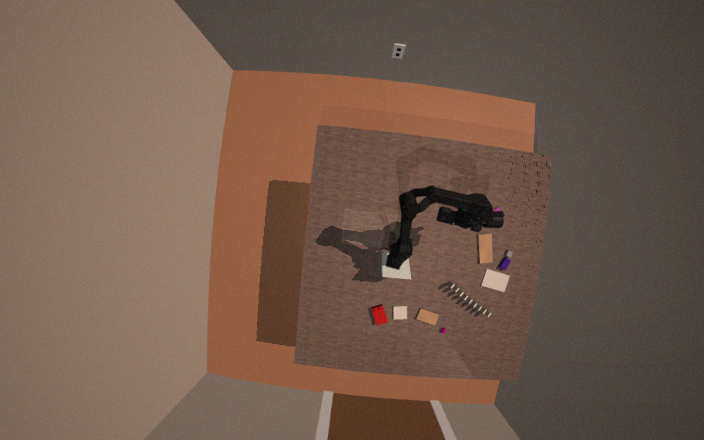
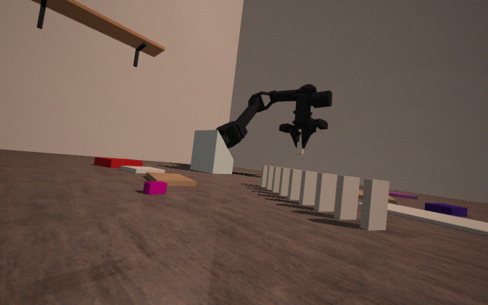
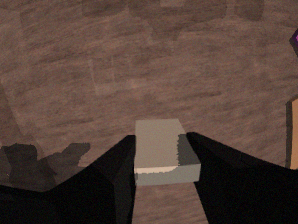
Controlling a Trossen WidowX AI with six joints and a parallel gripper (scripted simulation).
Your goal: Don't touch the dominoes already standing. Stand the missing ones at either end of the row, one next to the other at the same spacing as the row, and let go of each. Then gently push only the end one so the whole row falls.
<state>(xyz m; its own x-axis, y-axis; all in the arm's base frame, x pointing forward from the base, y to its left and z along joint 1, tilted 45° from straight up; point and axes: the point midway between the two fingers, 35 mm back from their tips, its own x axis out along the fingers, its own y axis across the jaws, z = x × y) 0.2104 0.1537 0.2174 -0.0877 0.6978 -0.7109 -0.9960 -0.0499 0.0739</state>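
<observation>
Several off-white dominoes stand upright in a slanting row; the nearest domino [image 2: 373,204] [image 1: 488,314] in the exterior view is at the lower right end of the row in the top view. My gripper [image 2: 299,146] [image 3: 161,141] is shut on a single pale domino [image 2: 302,151] [image 3: 156,142], one finger on each side of it. The held domino is above the table, beyond the far end of the row in the exterior view. In the top view the arm hides the fingertips and the held domino.
A tan board [image 1: 484,248], a white slab [image 1: 495,280] and a purple block [image 1: 504,263] [image 2: 446,208] with a small grey block [image 1: 508,253] lie on one side of the row. A magenta cube [image 1: 443,330] [image 2: 154,187] and another tan board [image 1: 427,316] lie on the other.
</observation>
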